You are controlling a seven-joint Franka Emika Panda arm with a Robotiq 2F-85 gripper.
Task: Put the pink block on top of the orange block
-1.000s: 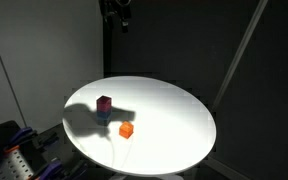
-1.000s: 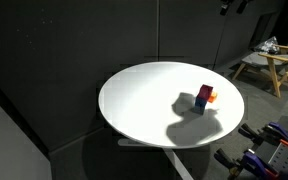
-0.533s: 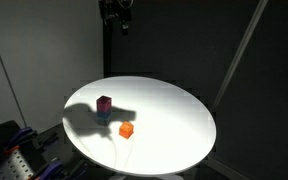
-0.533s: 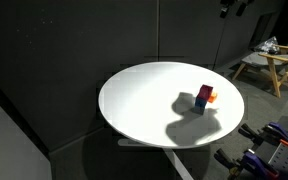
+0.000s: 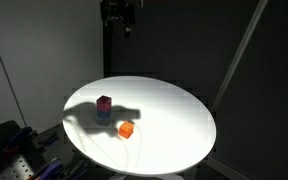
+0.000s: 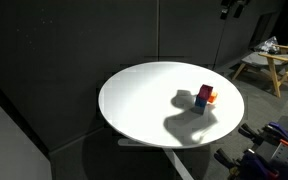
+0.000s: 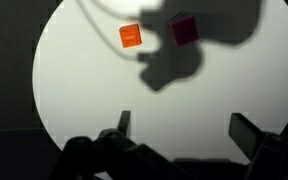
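Observation:
The pink block (image 5: 104, 102) sits on top of a blue cube (image 5: 104, 115) on the round white table (image 5: 174, 110). The orange block (image 5: 126, 129) lies on the table just beside that stack, apart from it. Both blocks also show in the other exterior view, the pink block (image 6: 203, 93) and the orange block (image 6: 212, 97). My gripper (image 5: 120, 14) hangs high above the table, open and empty. In the wrist view the gripper (image 7: 184, 128) looks down on the orange block (image 7: 131, 36) and the pink block (image 7: 184, 29), both far below.
The table (image 6: 144, 100) is surrounded by dark curtains. The arm's shadow (image 5: 89, 112) falls over the stack. A wooden armchair (image 6: 267, 62) stands behind the table. Equipment (image 5: 9, 155) stands by the table's edge.
The gripper has shifted slightly at the top of the view and its shadow on the table has moved a little. The blocks have not moved.

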